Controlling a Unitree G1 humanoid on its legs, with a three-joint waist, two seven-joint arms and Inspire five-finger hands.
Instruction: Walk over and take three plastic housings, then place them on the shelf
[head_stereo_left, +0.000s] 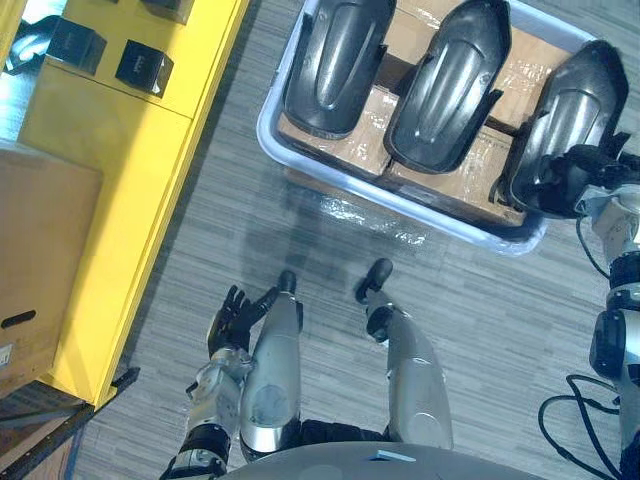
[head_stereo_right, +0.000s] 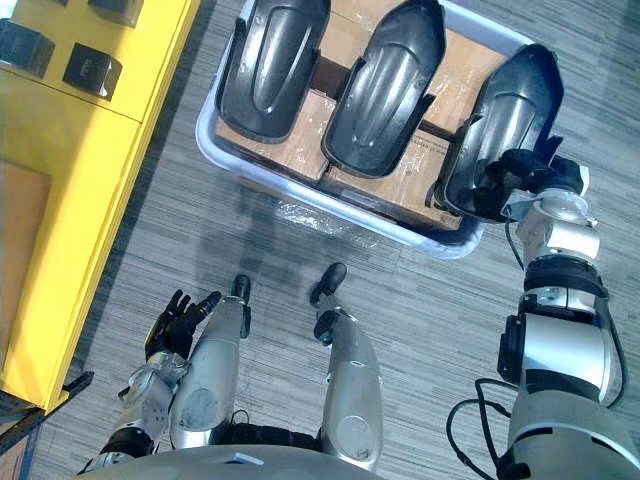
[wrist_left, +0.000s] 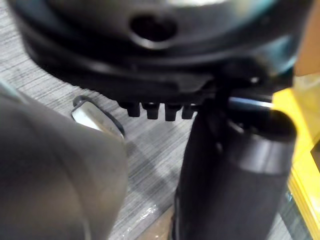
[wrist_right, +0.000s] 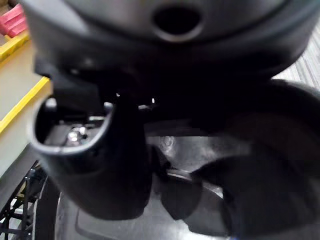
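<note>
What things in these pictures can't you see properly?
1. Right hand: its hold on the rightmost housing, black against black in the eye views, blurred in the right wrist view.
2. Left housing: far end cut off by the left eye view's top edge.
3. Black boxes on the yellow shelf: too small to identify.

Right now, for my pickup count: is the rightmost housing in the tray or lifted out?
In: the rightmost housing rests on the cardboard inside the tray rim, right hand at its near end.
</note>
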